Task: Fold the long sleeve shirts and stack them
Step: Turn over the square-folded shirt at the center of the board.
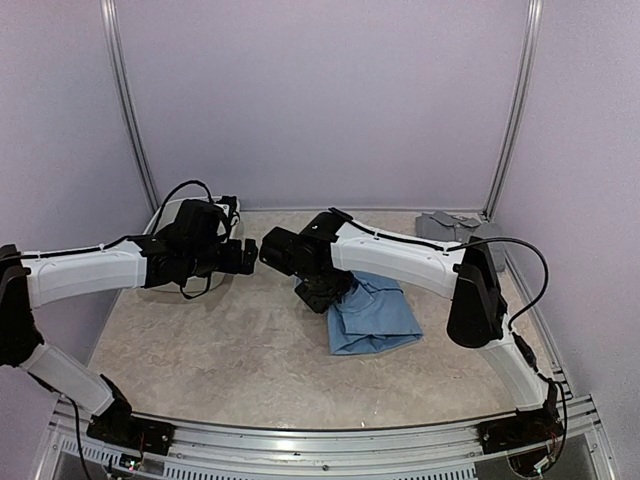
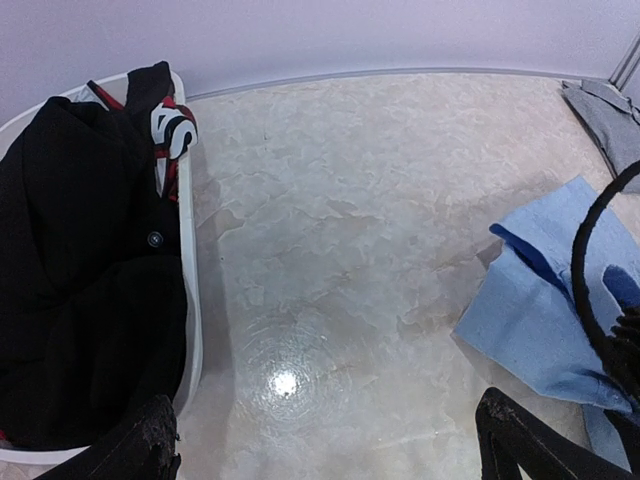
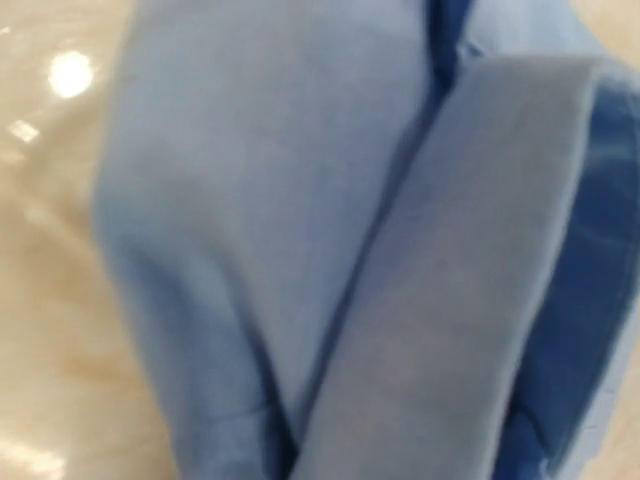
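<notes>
Black shirt (image 2: 80,280) heaped in white tub (image 2: 192,300), left side of frame. Left gripper (image 1: 247,257) hovers just right of the tub, fingers (image 2: 140,450) spread wide, holding nothing. Right gripper (image 1: 322,293) sits low at left edge of light blue shirt (image 1: 378,315), centre-right on table (image 1: 220,350); its finger spread cannot be told. Grey shirt (image 1: 455,228) lies upper right, far corner.

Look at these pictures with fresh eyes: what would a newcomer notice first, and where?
A light blue shirt lies on the table, right of centre, with the right gripper at its left edge. A black shirt fills the white tub at the far left, and a grey shirt sits in the far right corner.
</notes>
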Robot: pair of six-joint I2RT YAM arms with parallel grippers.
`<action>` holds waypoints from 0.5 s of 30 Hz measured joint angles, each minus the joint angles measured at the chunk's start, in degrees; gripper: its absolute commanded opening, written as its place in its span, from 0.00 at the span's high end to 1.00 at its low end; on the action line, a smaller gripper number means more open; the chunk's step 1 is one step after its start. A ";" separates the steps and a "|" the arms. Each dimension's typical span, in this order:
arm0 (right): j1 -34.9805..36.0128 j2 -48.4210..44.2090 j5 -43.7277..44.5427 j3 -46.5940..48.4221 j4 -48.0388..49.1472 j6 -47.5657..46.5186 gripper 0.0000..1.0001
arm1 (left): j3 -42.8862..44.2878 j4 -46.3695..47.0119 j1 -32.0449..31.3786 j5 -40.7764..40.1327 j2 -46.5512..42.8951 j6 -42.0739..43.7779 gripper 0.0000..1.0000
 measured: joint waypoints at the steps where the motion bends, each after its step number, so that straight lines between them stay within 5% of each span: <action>1: 0.39 0.13 -0.48 0.07 0.09 0.02 0.49 | 0.00 -0.13 0.11 -0.02 0.02 0.00 0.01; 15: 6.01 1.68 -9.51 -0.04 5.46 -0.09 0.44 | 0.00 -0.52 2.19 -0.17 0.02 0.02 0.01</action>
